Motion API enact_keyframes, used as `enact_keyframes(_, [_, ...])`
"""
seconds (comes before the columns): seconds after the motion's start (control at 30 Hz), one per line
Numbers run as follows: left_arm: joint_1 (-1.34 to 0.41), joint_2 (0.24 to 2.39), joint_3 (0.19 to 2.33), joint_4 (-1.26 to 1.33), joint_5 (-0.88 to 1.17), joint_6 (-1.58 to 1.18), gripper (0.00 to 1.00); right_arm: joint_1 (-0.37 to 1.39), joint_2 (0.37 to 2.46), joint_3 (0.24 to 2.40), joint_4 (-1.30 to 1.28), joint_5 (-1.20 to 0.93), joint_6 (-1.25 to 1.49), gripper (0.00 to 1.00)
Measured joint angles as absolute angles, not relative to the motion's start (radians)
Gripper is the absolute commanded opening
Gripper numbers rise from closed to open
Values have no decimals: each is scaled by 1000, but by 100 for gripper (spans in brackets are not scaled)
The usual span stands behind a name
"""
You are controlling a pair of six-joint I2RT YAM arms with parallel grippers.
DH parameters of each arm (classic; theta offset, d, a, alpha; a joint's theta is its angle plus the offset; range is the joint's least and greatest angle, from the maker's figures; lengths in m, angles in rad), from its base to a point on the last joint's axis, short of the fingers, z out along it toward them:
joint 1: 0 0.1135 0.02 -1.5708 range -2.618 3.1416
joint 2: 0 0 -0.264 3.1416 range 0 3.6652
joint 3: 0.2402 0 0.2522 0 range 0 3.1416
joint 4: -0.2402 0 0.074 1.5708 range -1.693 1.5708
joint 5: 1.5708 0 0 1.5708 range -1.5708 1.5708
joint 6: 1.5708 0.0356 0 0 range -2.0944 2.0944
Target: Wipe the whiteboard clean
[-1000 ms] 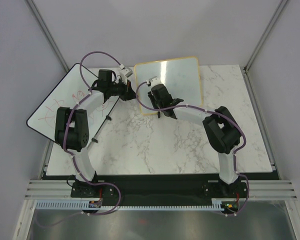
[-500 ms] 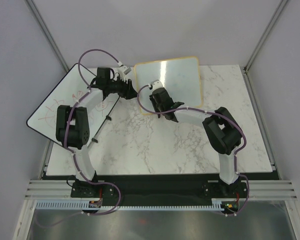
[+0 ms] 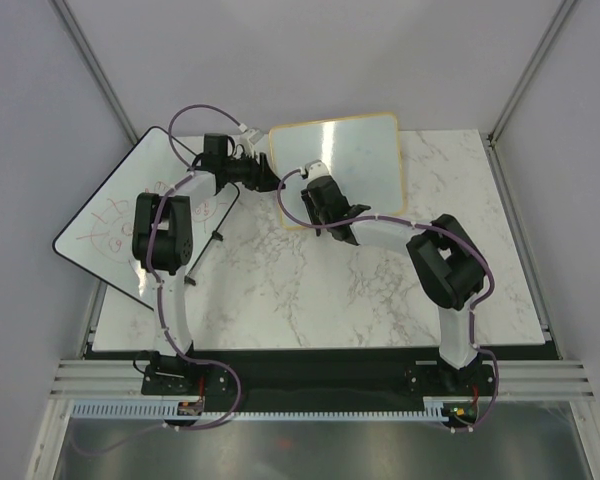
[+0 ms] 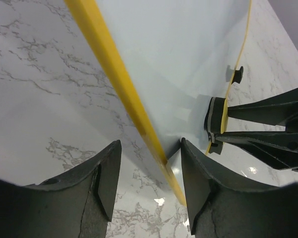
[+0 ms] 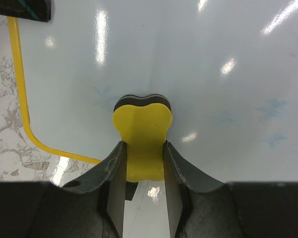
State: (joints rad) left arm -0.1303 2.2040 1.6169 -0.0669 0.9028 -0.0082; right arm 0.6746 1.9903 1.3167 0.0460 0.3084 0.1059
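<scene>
The whiteboard (image 3: 355,160) with its tan frame stands tilted at the back of the marble table. My left gripper (image 3: 268,178) is at its left edge. In the left wrist view the jaws (image 4: 150,148) are open and straddle the yellow frame edge (image 4: 109,64), which runs close to the right finger with a gap on the left. My right gripper (image 5: 143,148) is shut on a yellow eraser (image 5: 142,129) whose black pad presses against the whiteboard (image 5: 213,59) near its lower left corner. Faint blue marks (image 5: 275,106) remain on the surface.
A larger black-edged whiteboard (image 3: 110,215) with red scribbles lies over the table's left edge, under the left arm. The small board's black foot (image 4: 235,74) shows beside the right gripper's fingers (image 4: 268,129). Marble table (image 3: 310,290) lies in front.
My left gripper has opened at the whiteboard's left edge, the left arm's elbow swinging right. The right gripper with the eraser has barely shifted.
</scene>
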Motion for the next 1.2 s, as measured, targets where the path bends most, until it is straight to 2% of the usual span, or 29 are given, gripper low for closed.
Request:
enact_keyframes(0.07, [-131,2214,1621,-46,934,-35,52,673,1990,1316,46,306,109,0])
enact_keyframes(0.17, [-133,2217,1624,-13,976,-63,38,671,1989,1316,47,299,110,0])
enact_keyframes(0.3, [-134,2219,1624,23,1024,-110,7,665,1988,1315,45,296,110,0])
enact_keyframes(0.47, [-126,2221,1616,49,1106,-167,3,665,1979,1318,22,299,109,0])
enact_keyframes(0.83, [-121,2218,1601,46,1099,-179,2,738,2067,1489,-60,329,65,0])
enact_keyframes(1.07, [-122,2208,1600,22,1075,-178,2,732,2070,1489,-51,334,93,0])
enact_keyframes(1.2, [-125,2200,1600,3,1065,-170,2,666,2023,1431,-31,352,129,0])
